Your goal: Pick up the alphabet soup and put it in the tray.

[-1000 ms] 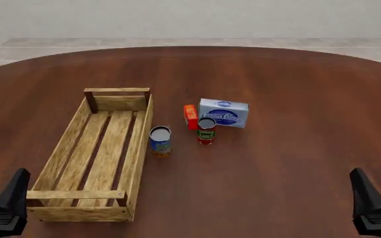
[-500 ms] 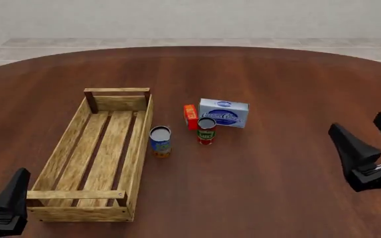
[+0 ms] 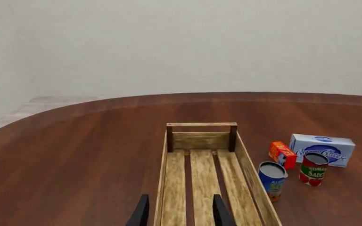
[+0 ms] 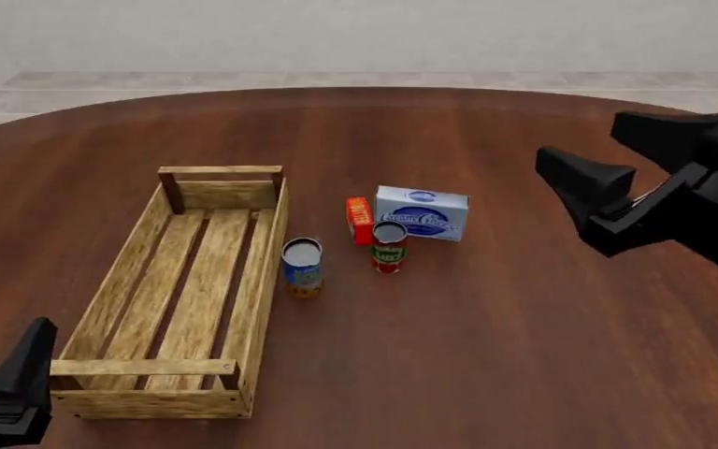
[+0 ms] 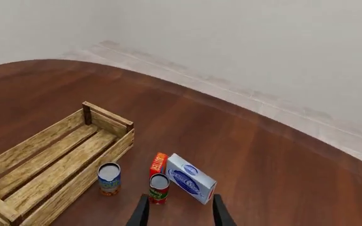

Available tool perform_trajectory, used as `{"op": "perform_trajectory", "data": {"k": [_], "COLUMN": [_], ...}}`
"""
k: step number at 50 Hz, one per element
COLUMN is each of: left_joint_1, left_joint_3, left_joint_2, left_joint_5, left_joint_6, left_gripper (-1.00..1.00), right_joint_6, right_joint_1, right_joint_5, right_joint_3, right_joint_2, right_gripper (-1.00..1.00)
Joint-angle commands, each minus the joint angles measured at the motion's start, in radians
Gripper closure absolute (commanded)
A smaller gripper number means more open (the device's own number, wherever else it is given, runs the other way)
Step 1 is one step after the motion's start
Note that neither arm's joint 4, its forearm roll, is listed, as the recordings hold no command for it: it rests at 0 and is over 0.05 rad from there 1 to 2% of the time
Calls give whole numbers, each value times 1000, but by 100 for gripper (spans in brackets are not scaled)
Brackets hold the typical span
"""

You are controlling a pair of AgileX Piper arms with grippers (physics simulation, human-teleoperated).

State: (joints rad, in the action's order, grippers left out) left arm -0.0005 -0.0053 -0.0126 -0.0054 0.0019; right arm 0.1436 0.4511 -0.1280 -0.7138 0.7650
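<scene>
The right claw [image 4: 627, 173] hangs above the right side of the worktop [image 4: 484, 355], fingers spread wide with nothing between them, well apart from every object. The left claw [image 4: 4, 388] sits low at the near left corner, just beside the near end of the tray [image 4: 147, 398]; in its wrist view two fingertips [image 3: 142, 214] stand apart with only the tray's slats beyond them, gripping nothing.

The alphabet soup [image 4: 302, 267] stands upright on the worktop, just outside the tray's right long wall, about halfway along it and very close to the wood; whether it touches cannot be told. Its grey top faces up, blue label above an orange-yellow band.

A little to its right stands the red-and-green can [image 4: 388, 246], also upright, apart from the soup. Just behind that can lie a small orange box [image 4: 359, 220] on its edge and a white-and-blue box [image 4: 422, 213], side by side and close together.

The tray lies lengthwise along the left half of the worktop, open top up, holding nothing.
</scene>
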Motion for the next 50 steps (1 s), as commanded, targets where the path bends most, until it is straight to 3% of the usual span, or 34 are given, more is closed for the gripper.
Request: {"op": "perform_trajectory", "data": {"k": [1, 5, 11, 50], "left_joint_1": [1, 1, 1, 1], "left_joint_3": [1, -1, -2, 2], "left_joint_2": [7, 9, 9, 9], "left_joint_5": [5, 9, 10, 7], "left_joint_6": [0, 0, 0, 0], "left_gripper": [-100, -100, -100, -100], "right_joint_6": [17, -23, 7, 30], "right_joint_1": [81, 113, 133, 245], "right_joint_5": [-53, -85, -117, -200], "right_joint_3": [-114, -151, -213, -407], "right_joint_2": [110, 146, 190, 426], "right_gripper": [-100, -100, -100, -100]}}
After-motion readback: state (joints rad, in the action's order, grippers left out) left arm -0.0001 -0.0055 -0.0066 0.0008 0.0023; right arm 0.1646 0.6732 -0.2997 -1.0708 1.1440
